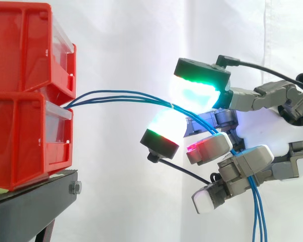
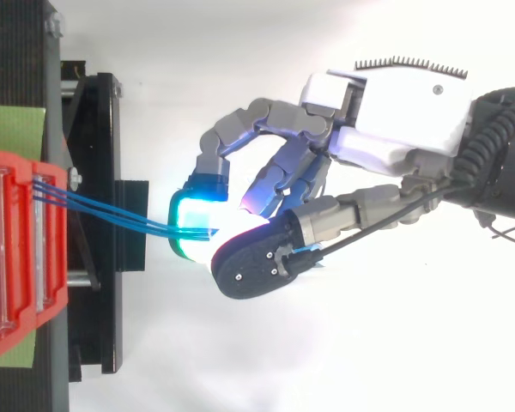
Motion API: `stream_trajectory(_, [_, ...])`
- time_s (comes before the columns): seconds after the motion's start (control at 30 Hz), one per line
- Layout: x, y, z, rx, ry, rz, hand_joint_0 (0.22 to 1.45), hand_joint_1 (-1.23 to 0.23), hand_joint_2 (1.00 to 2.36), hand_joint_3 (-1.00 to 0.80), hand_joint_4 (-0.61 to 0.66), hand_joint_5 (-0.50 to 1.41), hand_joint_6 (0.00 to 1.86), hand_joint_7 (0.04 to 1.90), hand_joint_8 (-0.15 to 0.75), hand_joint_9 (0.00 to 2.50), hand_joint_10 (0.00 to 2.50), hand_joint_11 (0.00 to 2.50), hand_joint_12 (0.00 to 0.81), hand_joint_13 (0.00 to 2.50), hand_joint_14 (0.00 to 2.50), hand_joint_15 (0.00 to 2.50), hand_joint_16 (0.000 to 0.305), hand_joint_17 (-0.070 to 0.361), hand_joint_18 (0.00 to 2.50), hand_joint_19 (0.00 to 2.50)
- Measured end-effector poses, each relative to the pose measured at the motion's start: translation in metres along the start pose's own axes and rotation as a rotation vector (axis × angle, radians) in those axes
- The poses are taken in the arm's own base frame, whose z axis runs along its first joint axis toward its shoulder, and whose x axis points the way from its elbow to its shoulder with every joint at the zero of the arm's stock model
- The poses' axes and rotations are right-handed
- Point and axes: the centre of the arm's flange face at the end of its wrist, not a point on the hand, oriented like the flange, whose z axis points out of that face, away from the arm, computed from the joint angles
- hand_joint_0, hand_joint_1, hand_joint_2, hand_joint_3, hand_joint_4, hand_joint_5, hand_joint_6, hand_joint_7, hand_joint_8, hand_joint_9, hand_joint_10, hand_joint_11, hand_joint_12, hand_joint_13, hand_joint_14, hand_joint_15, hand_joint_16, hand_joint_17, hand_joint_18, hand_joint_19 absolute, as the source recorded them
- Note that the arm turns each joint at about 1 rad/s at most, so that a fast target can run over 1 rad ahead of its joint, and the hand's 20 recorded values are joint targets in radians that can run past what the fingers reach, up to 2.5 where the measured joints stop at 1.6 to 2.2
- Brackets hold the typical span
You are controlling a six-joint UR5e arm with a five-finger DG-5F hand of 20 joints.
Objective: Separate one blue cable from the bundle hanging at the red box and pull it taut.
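The blue cables (image 1: 121, 96) come out of the gap between the two red bins (image 1: 20, 146), where the top bin sits on the bottom one. They are a few thin strands running side by side. They go out to the right in a soft bow, not quite straight.

Then they slip in between two glowing fingers (image 1: 199, 75). One pad is above them and glows green and cyan. The other pad is below them and glows white. The two pads close on the strands and pinch the whole bunch, not just one strand.

After the pinch, the cables run down past the other curled fingers and hang to the bottom edge of the side view. In the top view, the hand (image 2: 395, 116) reaches in from the right, and the cables pass between the glowing pads.

The bins stand on a black stand (image 1: 30, 206). A white curtain (image 1: 121, 40) hangs behind.
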Motion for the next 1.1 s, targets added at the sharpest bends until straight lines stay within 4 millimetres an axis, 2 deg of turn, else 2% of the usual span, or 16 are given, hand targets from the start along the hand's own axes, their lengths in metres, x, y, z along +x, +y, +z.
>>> stream_trajectory(0.17, [0.0003,0.0,-0.0001,0.0,0.0,0.0,0.71,-0.81,1.02,-0.28,-0.05,-0.23,0.9,0.98,0.236,1.12,0.01,1.47,0.292,1.42,0.01,1.44,0.05,0.112,0.66,0.59])
stream_trajectory(0.3, [-0.0001,0.0,0.0,0.0,-0.001,0.0,0.77,-0.86,1.01,-0.39,-0.02,-0.23,0.91,0.95,0.234,1.09,0.01,1.47,0.289,1.4,0.01,1.42,0.049,0.11,0.65,0.58])
stream_trajectory(0.33, [-0.0001,0.0,0.0,0.0,-0.001,0.0,0.79,-0.87,1.0,-0.49,-0.01,-0.23,0.91,0.93,0.235,1.09,0.01,1.46,0.284,1.4,0.01,1.42,0.049,0.109,0.65,0.58])
stream_trajectory(0.37, [-0.0002,0.0,0.0,0.0,-0.001,0.0,0.78,-0.88,1.0,-0.5,-0.01,-0.22,0.91,0.93,0.23,1.09,0.01,1.48,0.291,1.4,0.01,1.42,0.049,0.11,0.65,0.57])
stream_trajectory(0.53, [-0.0004,-0.0001,-0.0001,0.001,-0.001,-0.001,0.61,-0.84,1.0,-0.5,0.02,-0.22,0.9,0.92,0.245,1.1,0.01,1.47,0.301,1.4,0.01,1.43,0.049,0.111,0.65,0.59])
stream_trajectory(0.63, [-0.0005,-0.0001,-0.0001,0.001,-0.002,-0.002,0.55,-0.79,1.0,-0.5,0.04,-0.22,0.9,0.92,0.253,1.11,0.01,1.45,0.313,1.41,0.01,1.43,0.051,0.116,0.66,0.61])
stream_trajectory(0.87, [-0.0004,-0.0001,-0.0001,0.001,-0.003,-0.003,0.53,-0.68,1.0,-0.5,0.06,-0.22,0.89,0.9,0.261,1.13,0.01,1.45,0.311,1.43,0.01,1.43,0.053,0.119,0.67,0.61])
stream_trajectory(1.1, [-0.0005,-0.0001,-0.0001,0.001,-0.003,-0.004,0.58,-0.56,1.0,-0.5,0.05,-0.22,0.88,0.91,0.249,1.14,0.01,1.46,0.295,1.42,0.01,1.44,0.051,0.115,0.67,0.61])
